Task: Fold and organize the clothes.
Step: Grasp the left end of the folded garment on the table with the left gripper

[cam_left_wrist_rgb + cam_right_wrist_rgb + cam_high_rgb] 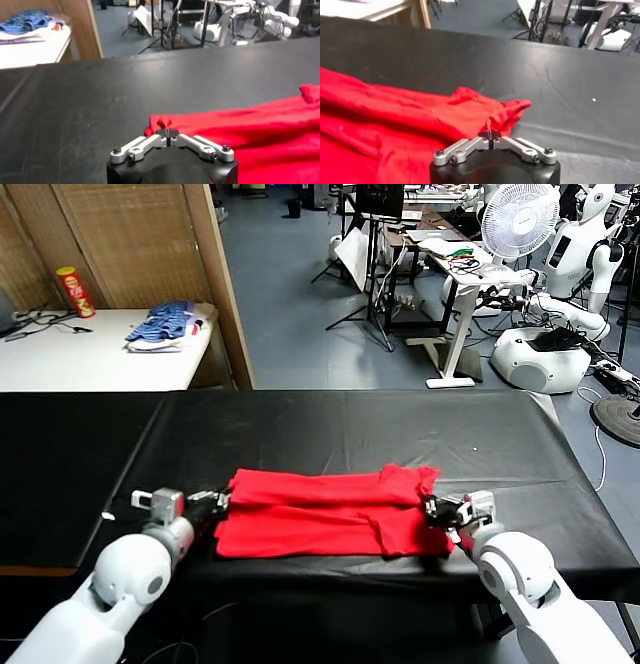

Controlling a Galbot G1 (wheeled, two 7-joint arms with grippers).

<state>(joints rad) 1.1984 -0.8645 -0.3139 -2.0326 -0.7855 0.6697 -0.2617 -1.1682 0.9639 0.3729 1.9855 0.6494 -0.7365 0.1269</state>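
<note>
The clothes are one bright red T-shirt, lying as a long folded band across the front of the black table. My left gripper is at the shirt's left end. In the left wrist view that gripper is shut, with a small tuft of the red T-shirt pinched at its tips. At the right end, beside the bunched sleeve, is my right gripper. In the right wrist view it is shut on a fold of the red T-shirt. No print shows.
A blue striped pile of garments and a red snack can sit on a white side table at the back left, beside a wooden partition. Stands, a fan and a white robot are beyond the table.
</note>
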